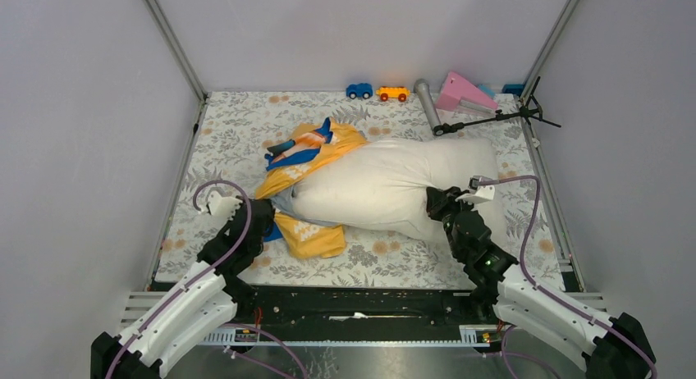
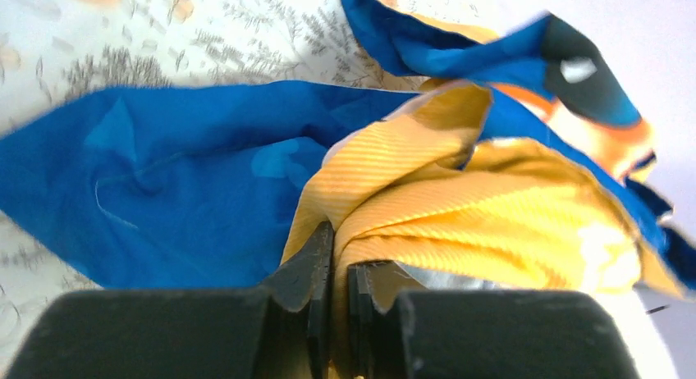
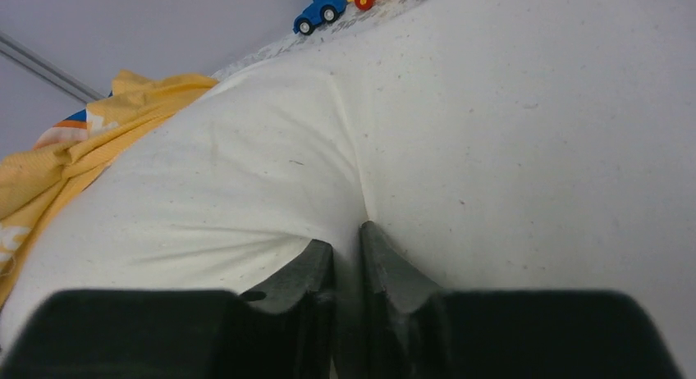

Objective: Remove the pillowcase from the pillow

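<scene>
The off-white pillow (image 1: 394,186) lies across the middle of the table, most of it bare. The yellow-orange pillowcase (image 1: 316,162) is bunched over its left end, with a blue-and-orange print showing and a flap (image 1: 310,235) on the cloth in front. My left gripper (image 1: 264,219) is shut on a fold of the pillowcase (image 2: 460,223), pinched between its jaws (image 2: 339,268). My right gripper (image 1: 437,200) is shut on a pinch of the pillow (image 3: 460,149) at its near right side, with fabric squeezed between the jaws (image 3: 346,252).
A floral table cloth (image 1: 238,129) covers the table. At the back stand a blue toy car (image 1: 359,90), an orange toy car (image 1: 393,93), a grey tube (image 1: 426,102), a pink wedge (image 1: 462,92) and a black tripod (image 1: 501,115). Walls close in left, right and back.
</scene>
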`<action>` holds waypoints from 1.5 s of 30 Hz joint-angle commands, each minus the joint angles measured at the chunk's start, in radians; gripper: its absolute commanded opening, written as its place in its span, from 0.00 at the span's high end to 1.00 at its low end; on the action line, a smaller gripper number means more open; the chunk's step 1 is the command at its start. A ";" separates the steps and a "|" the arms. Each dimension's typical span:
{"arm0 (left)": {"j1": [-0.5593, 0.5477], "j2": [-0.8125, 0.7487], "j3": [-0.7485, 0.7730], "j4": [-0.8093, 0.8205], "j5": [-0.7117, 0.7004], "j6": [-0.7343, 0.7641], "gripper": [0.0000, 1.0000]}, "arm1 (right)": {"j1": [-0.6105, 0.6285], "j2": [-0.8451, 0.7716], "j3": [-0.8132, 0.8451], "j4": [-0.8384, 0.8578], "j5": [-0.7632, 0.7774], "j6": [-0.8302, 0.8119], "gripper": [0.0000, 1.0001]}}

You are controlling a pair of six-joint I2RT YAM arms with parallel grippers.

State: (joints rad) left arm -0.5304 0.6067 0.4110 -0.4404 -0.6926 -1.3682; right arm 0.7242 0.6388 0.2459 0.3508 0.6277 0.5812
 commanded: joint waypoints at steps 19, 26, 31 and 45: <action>0.058 0.115 -0.087 0.678 0.500 0.902 0.14 | 0.226 0.354 0.524 -0.408 0.014 -0.458 0.00; 0.058 0.149 -0.069 0.668 0.503 0.896 0.14 | 0.289 0.557 0.698 -0.643 -0.188 -0.410 0.00; 0.058 0.154 -0.068 0.663 0.495 0.897 0.14 | 0.295 0.771 0.803 -0.717 -0.167 -0.391 0.00; 0.058 0.194 -0.048 0.601 0.389 0.869 0.55 | 0.195 0.528 0.614 -0.547 0.042 -0.312 1.00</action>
State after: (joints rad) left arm -0.4728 0.8112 0.3283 0.1425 -0.2443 -0.4969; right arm 0.9943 1.3682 0.9550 -0.2348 0.5762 0.2401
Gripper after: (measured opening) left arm 0.566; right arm 0.049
